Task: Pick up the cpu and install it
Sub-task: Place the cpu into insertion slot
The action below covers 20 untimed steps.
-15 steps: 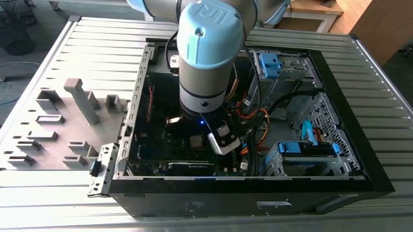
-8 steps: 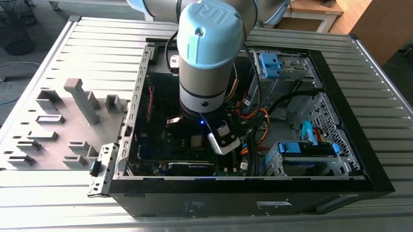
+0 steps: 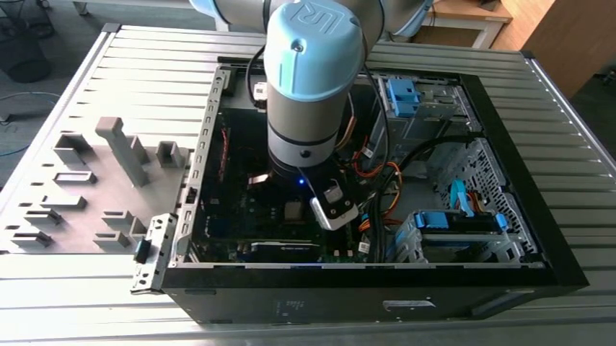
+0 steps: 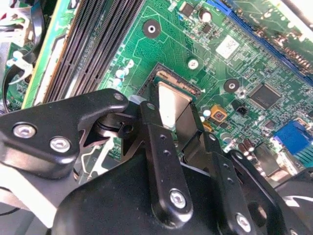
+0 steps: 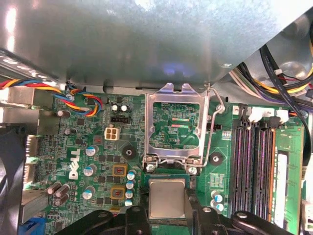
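In both wrist views the cpu point(image 5: 167, 197) point(image 4: 172, 104) is a small square chip with a silvery-grey metal top. It sits between the two black fingers point(image 5: 135, 215) of my gripper point(image 5: 166, 208) point(image 4: 172, 117), which is shut on its edges. The chip hangs low over the dark socket point(image 4: 168, 77) of the green motherboard point(image 5: 88, 147). The socket's metal load frame point(image 5: 175, 123) stands flipped open, just beyond the chip. In the exterior view my arm point(image 3: 308, 94) reaches down into the open computer case point(image 3: 500, 216), and the chip shows below its wrist.
Black memory slots point(image 5: 254, 166) run beside the socket, with a lever wire point(image 5: 211, 132) between. Bundled cables point(image 5: 274, 73) and a metal wall point(image 5: 146, 44) lie beyond. Blue drive bays point(image 3: 452, 223) fill the case's right. A tray of grey blocks point(image 3: 97, 180) lies at the exterior view's left.
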Available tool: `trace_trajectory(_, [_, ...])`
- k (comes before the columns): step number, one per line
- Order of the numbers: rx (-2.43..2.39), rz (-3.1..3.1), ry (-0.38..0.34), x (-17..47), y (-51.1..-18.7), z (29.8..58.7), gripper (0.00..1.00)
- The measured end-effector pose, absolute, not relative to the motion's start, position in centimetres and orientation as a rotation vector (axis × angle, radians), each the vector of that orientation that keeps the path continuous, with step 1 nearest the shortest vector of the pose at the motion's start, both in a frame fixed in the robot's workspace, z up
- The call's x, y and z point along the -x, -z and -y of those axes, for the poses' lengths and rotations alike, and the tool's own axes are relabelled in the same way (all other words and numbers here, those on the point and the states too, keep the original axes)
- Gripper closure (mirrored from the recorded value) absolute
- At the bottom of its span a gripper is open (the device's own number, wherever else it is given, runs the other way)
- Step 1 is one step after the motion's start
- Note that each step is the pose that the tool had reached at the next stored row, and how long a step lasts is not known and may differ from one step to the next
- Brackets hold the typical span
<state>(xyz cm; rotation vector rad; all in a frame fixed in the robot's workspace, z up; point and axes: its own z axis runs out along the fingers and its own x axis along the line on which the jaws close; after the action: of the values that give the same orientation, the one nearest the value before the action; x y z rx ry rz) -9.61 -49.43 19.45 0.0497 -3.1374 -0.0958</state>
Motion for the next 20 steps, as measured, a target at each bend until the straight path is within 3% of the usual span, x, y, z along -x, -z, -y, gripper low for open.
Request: trace_trajectory(20, [-0.027, 3.138, 0.095, 9.61, -19.54, 49.43, 0.60])
